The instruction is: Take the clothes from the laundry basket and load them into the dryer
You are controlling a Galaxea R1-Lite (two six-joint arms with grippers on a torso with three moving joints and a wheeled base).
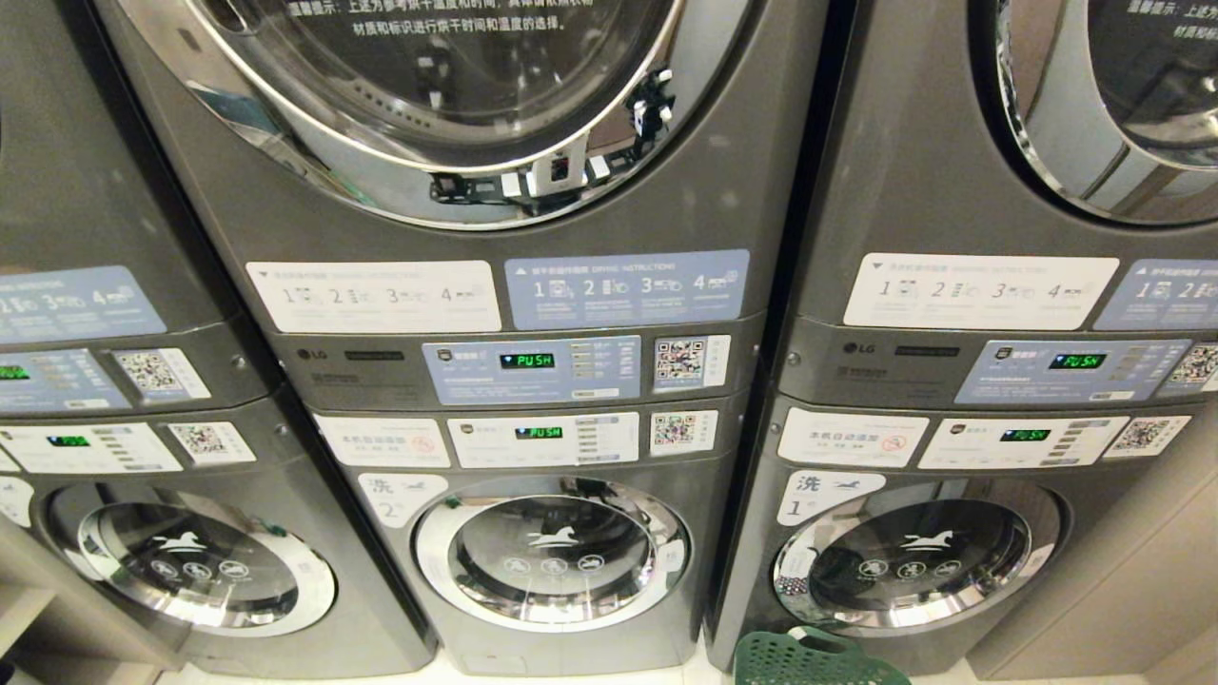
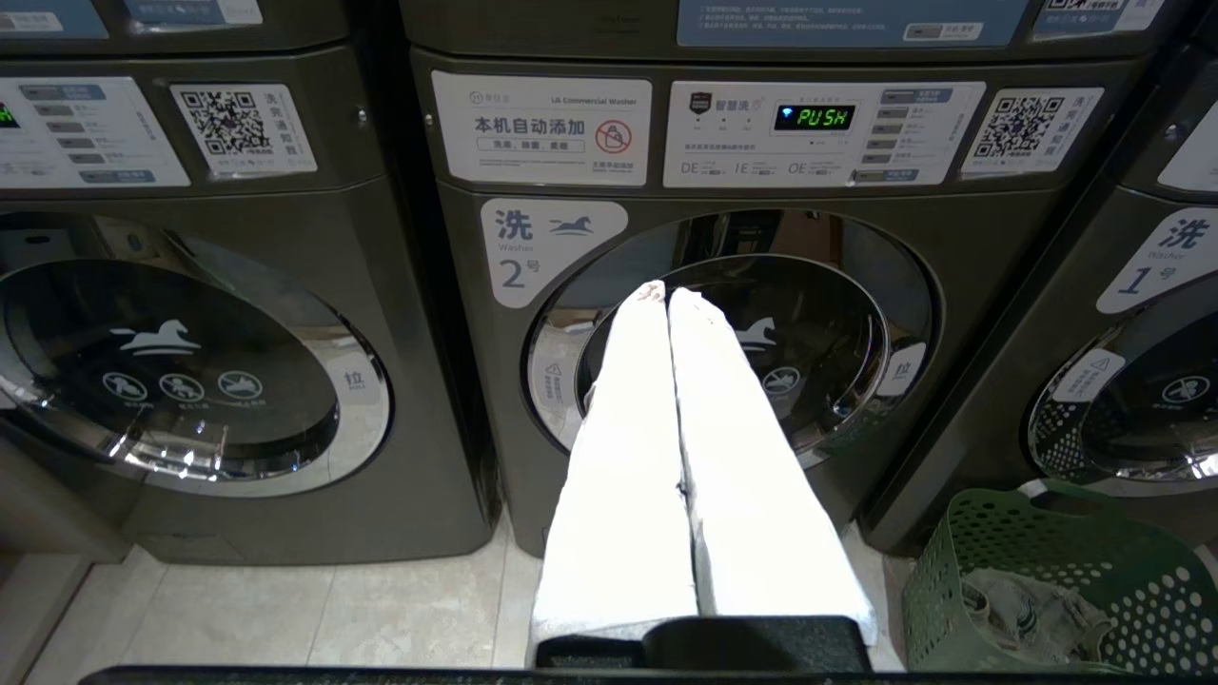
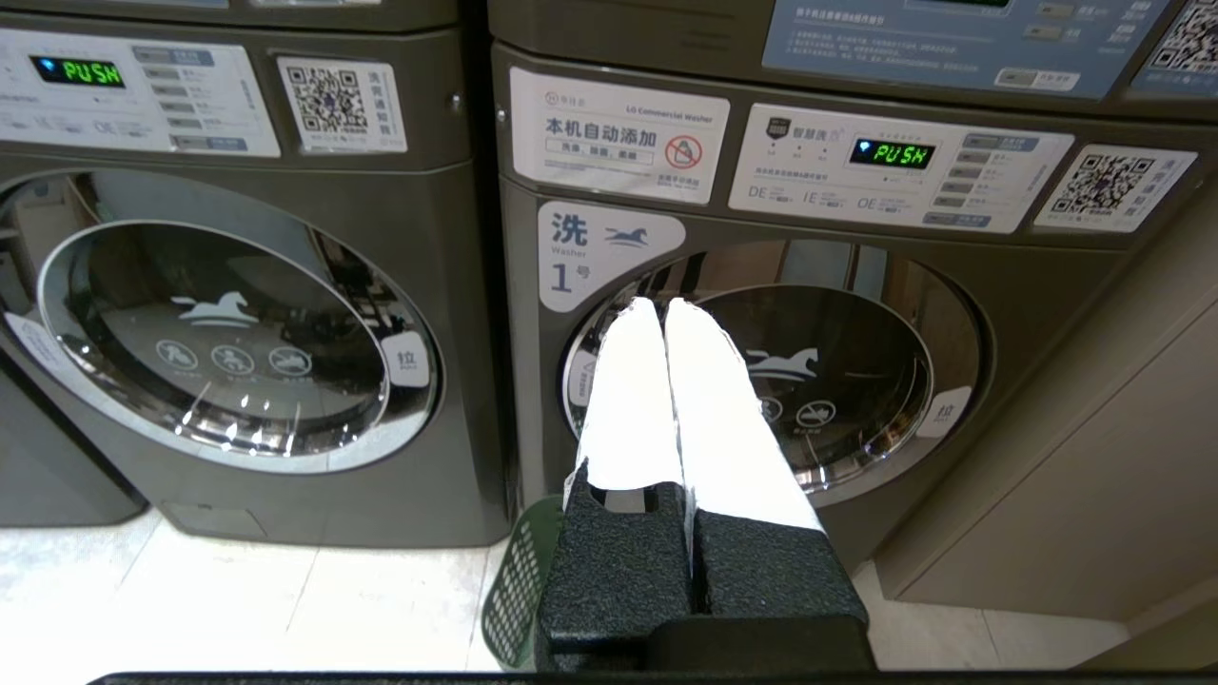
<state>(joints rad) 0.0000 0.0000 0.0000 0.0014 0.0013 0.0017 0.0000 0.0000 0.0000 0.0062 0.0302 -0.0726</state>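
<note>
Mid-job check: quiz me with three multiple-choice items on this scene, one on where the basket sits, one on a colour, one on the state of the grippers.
1. The basket stands on the floor:
A. before washer 1
B. before washer 2
C. atop a dryer

2. The basket is:
A. blue
B. green
C. white

3. The left gripper and right gripper are:
A. both open
B. one holding clothes
C. both shut, empty

Answers:
1 A: the left wrist view shows it below the door marked 1.
2 B: its lattice walls are green.
3 C: each pair of white fingers lies pressed together, nothing between; grey clothes lie in the basket.
</note>
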